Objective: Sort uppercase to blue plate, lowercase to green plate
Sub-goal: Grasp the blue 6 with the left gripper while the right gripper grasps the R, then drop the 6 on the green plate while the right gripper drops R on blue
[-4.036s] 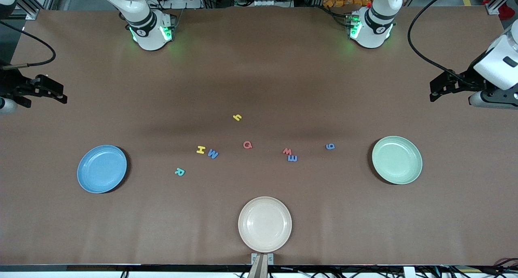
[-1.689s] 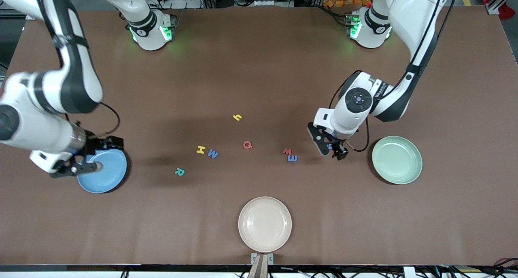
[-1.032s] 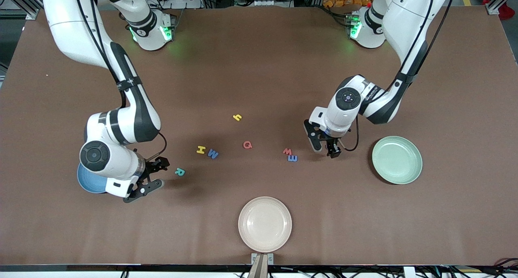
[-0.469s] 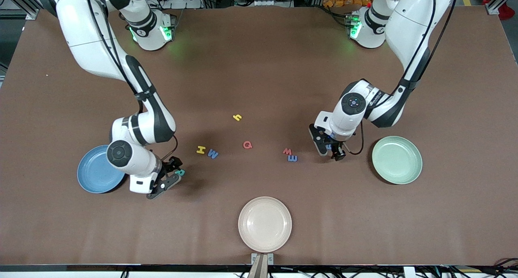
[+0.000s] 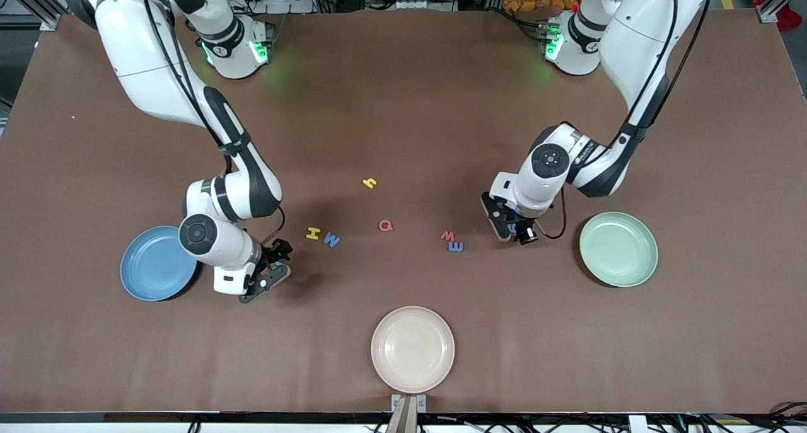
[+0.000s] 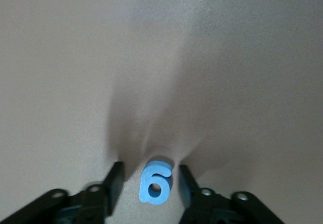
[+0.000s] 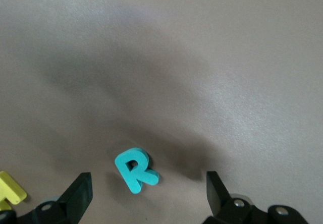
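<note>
Cream plate (image 5: 412, 349), round and shallow, sitting alone on brown table (image 5: 403, 105) at the edge nearest the front camera, midway between the two ends. Small metal bracket (image 5: 408, 403) just below the plate, at the table's edge.

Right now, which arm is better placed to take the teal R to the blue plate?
The right arm. Its end effector is open around the teal R, beside the blue plate. The left end effector straddles the blue g.
</note>
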Robot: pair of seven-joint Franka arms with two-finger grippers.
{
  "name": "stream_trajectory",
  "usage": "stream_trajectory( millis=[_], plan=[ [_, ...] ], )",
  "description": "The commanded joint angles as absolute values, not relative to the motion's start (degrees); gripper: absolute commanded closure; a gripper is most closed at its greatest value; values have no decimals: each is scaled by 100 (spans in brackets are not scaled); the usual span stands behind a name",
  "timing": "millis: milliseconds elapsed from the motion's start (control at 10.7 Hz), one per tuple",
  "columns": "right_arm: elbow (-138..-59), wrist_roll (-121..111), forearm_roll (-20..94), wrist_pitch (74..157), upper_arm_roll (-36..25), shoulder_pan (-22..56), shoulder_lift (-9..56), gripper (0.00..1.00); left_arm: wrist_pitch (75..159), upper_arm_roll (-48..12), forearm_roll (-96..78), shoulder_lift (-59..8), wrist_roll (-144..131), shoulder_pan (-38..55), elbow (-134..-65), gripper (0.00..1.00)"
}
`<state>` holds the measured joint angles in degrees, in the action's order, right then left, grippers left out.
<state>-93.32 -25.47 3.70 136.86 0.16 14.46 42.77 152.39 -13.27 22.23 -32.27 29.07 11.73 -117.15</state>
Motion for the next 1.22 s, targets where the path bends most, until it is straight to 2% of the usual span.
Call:
stream_trajectory(
  millis=[0,469,563,657,751,845,939,1032,1126],
  plan=[
    [-9413,-2610,466,14018,18,1503,4394,0,15346,-1223,2417,-3121,2707,1090,-11830,100],
    [-9422,-2610,466,14098,18,1564,4438,0,14872,-1028,2259,-2049,2795,212,-11795,100],
    [-9431,-2610,466,14089,18,1564,4438,20,14801,-915,2233,-2004,2821,80,-11795,100],
    [-9431,-2636,457,14037,18,1538,4430,58,14792,-766,2232,-2030,2847,53,-11838,100],
    [-9474,-2672,457,14027,18,1503,4430,91,14792,-582,2241,-2100,2865,9,-11839,100],
    [-9501,-2672,448,14027,9,1512,4430,100,14792,-571,2233,-2179,2891,0,-11839,86],
    [-9501,-2672,440,14019,9,1512,4421,100,14792,-571,2232,-2258,2892,-104,-11839,68],
    [-9501,-2672,439,14010,9,1512,4403,100,14809,-545,2232,-2328,2883,-114,-11821,20],
    [-9492,-2672,439,13992,9,1503,4377,100,14818,-510,2232,-2320,2874,-97,-11786,0]
  ],
)
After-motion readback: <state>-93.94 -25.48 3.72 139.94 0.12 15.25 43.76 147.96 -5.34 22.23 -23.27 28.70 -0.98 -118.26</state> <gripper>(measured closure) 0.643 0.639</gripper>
